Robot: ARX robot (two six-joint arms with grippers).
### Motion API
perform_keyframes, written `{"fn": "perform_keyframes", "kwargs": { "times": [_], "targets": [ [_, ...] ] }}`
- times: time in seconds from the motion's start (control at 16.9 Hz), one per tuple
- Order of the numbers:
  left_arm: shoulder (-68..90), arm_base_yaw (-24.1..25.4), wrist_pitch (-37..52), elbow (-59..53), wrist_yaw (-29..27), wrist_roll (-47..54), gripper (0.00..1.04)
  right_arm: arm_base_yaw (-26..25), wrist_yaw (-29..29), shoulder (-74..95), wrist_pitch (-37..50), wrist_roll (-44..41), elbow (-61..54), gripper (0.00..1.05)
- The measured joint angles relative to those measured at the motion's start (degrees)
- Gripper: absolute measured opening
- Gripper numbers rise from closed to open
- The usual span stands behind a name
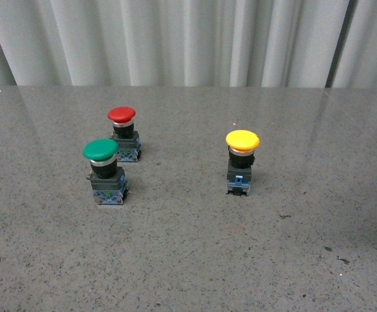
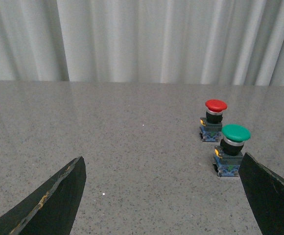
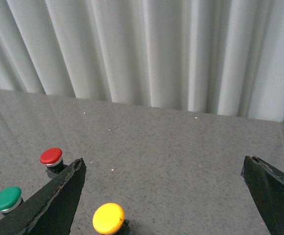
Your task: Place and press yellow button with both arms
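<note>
The yellow button (image 1: 242, 141) stands upright on the grey table, right of centre, with a black neck and a dark base with a blue block. It also shows in the right wrist view (image 3: 108, 218), low between the jaws, nearer one finger (image 3: 59, 200). My right gripper (image 3: 162, 196) is open and empty, above and behind it. My left gripper (image 2: 162, 196) is open and empty over bare table. The yellow button does not show in the left wrist view. Neither arm shows in the front view.
A green-capped button (image 1: 101, 150) and a red-capped button (image 1: 121, 115) stand close together at the left of the table (image 1: 188, 260). Both show in the left wrist view, green (image 2: 235, 132) next to one finger (image 2: 272, 196), red (image 2: 216, 105) behind it. White curtains hang behind.
</note>
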Motion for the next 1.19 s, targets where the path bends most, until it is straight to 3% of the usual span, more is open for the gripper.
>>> {"fn": "perform_keyframes", "kwargs": {
  "times": [0.24,0.71,0.95,1.01,1.07,1.13,1.19],
  "targets": [
    [0.00,0.00,0.00,0.00,0.00,0.00,0.98,6.10,1.81,15.15,-7.80,-4.39,13.11,0.98],
    [0.00,0.00,0.00,0.00,0.02,0.00,0.98,6.84,2.82,17.46,-10.03,-4.96,14.40,0.98],
    [0.00,0.00,0.00,0.00,0.02,0.00,0.98,7.37,3.26,18.05,-10.56,-5.20,15.30,0.85],
    [0.00,0.00,0.00,0.00,0.00,-0.02,0.98,7.74,3.56,18.16,-10.58,-5.42,15.61,0.80],
    [0.00,0.00,-0.02,0.00,0.00,0.00,0.98,9.11,3.78,19.76,-11.04,-6.47,16.33,0.50],
    [0.00,0.00,-0.02,0.00,0.00,0.00,0.98,10.56,5.05,22.99,-12.87,-7.63,17.14,0.08],
    [0.00,0.00,-0.02,0.00,0.00,0.00,0.98,11.26,5.46,26.05,-15.21,-8.59,18.86,0.02]
  ]
}}
